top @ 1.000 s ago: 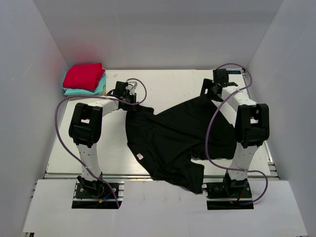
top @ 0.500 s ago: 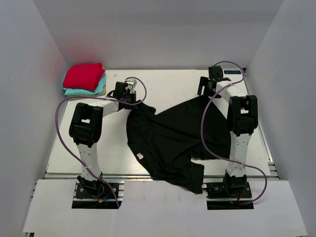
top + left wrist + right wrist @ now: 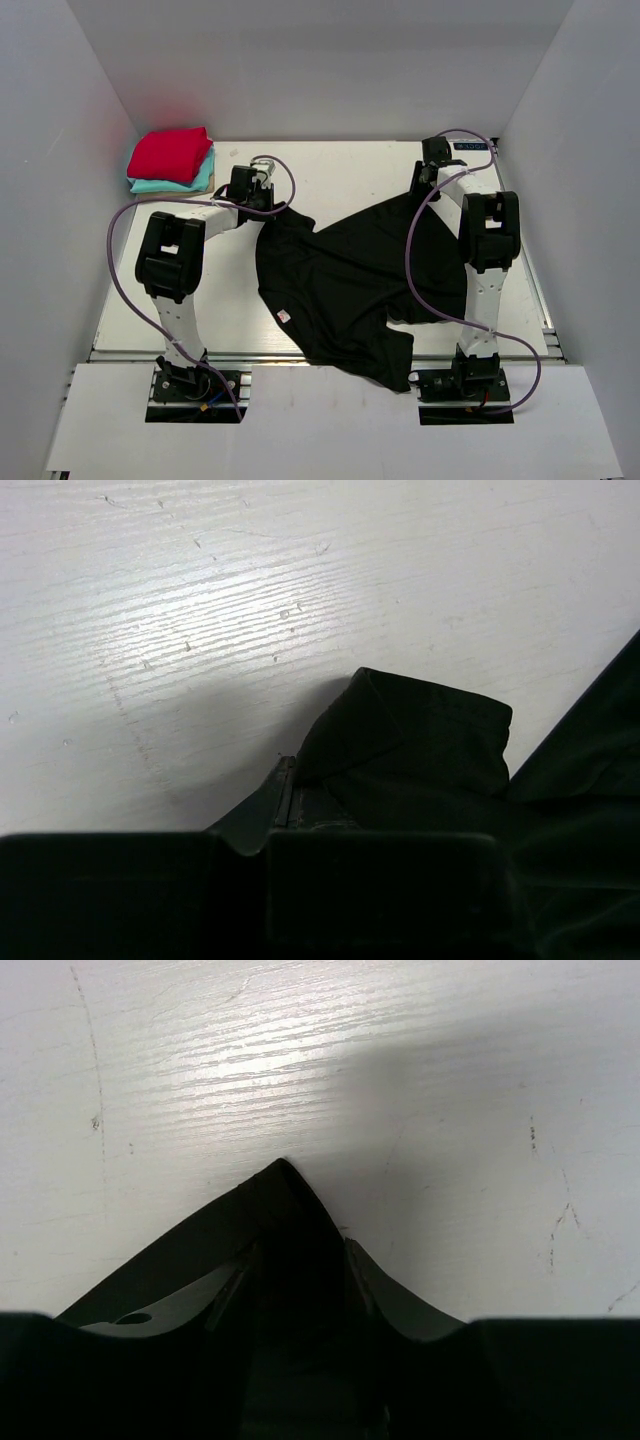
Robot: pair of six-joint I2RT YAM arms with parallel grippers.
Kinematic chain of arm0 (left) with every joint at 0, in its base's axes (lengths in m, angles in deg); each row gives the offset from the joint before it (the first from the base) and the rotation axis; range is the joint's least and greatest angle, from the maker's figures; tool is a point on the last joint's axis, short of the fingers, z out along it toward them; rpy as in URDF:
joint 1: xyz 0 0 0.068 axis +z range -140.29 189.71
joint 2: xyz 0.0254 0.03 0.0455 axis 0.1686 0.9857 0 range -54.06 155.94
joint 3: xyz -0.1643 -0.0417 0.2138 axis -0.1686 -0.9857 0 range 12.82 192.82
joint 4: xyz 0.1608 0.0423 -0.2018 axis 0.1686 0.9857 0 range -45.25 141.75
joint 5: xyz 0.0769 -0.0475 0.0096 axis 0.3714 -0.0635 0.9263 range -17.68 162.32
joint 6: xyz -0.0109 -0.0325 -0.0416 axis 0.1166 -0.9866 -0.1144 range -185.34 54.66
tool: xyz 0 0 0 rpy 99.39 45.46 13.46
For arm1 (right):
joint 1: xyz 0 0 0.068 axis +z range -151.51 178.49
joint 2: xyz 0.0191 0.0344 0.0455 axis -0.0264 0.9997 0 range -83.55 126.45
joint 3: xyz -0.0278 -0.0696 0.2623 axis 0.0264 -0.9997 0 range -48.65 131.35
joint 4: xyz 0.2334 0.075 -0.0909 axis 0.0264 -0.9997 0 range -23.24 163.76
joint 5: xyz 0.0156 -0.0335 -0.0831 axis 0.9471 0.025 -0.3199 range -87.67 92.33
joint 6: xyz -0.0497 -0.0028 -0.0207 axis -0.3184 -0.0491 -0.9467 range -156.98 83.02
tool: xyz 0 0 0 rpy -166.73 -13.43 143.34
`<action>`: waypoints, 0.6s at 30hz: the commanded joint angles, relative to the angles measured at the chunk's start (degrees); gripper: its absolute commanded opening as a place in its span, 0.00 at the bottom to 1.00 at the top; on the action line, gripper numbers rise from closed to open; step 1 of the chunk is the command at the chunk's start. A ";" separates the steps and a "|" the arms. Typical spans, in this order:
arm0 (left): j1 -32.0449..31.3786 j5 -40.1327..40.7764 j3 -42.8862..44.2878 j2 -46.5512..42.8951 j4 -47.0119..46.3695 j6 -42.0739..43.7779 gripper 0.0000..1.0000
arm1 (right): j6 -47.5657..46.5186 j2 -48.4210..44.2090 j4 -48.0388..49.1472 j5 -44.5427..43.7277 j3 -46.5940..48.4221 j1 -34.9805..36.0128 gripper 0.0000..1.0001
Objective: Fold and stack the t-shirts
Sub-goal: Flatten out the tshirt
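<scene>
Your left gripper [image 3: 266, 198] is pinched tight on the upper left corner of the black t-shirt [image 3: 350, 270]. The shirt lies rumpled in the middle of the table [image 3: 340, 170]. Your right gripper [image 3: 423, 188] has its jaws on both sides of the shirt's upper right corner, but they do not pinch it yet. The red t-shirt [image 3: 170, 152] sits on the teal t-shirt [image 3: 198, 181] at the upper left.

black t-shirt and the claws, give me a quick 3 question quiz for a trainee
1. True or false: the left claw is shut on an edge of the black t-shirt.
2. Which colour tops the folded stack: A red, B teal, C black?
3. Fill in: a corner of the shirt lies ___ the right claw jaws.
Key: 1 true; 2 A; 3 between
</scene>
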 commanded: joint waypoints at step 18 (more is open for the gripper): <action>0.11 -1.72 -0.15 -4.49 -2.10 1.19 0.00 | 2.90 7.17 -4.10 1.52 9.15 0.99 0.38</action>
